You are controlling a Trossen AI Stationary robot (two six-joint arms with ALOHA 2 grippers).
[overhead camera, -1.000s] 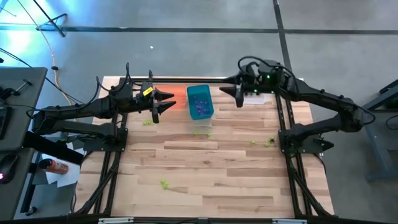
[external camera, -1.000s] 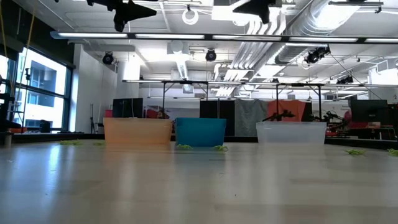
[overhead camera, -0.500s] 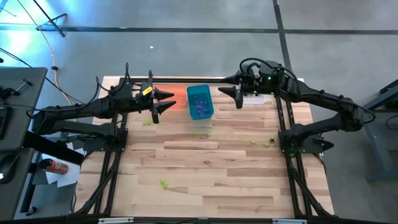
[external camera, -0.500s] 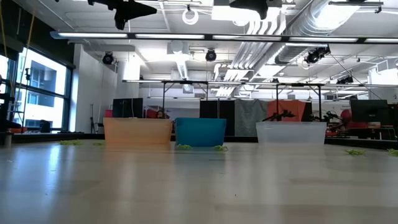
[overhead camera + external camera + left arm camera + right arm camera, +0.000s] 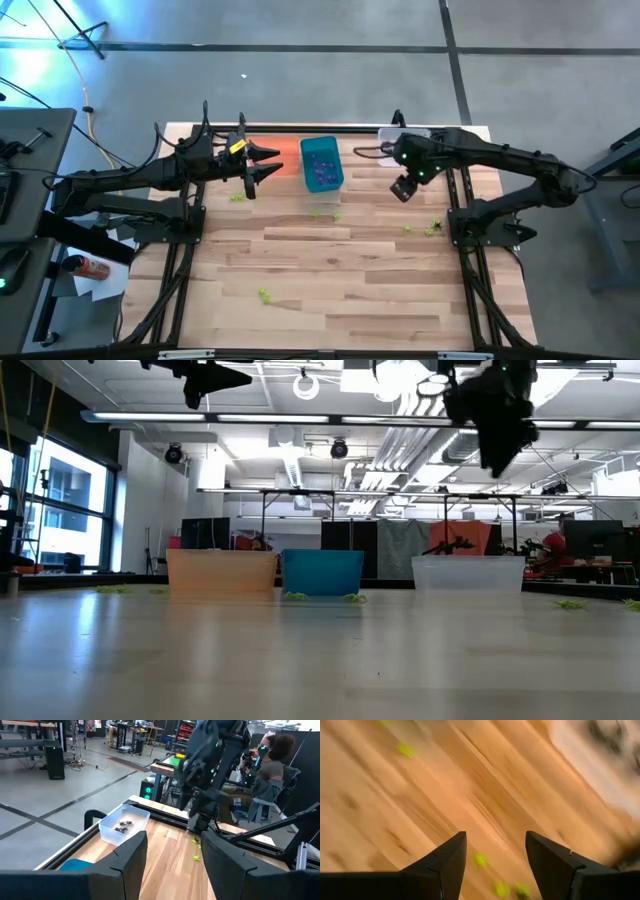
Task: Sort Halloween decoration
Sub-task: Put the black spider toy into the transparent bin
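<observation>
The left gripper [image 5: 262,162] hangs high above the far left part of the table, with its fingers apart and empty. The right gripper [image 5: 400,189] points down, fingers also apart and empty.

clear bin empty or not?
Not empty: the left wrist view shows a few black trinkets lying on the clear bin's floor.
</observation>
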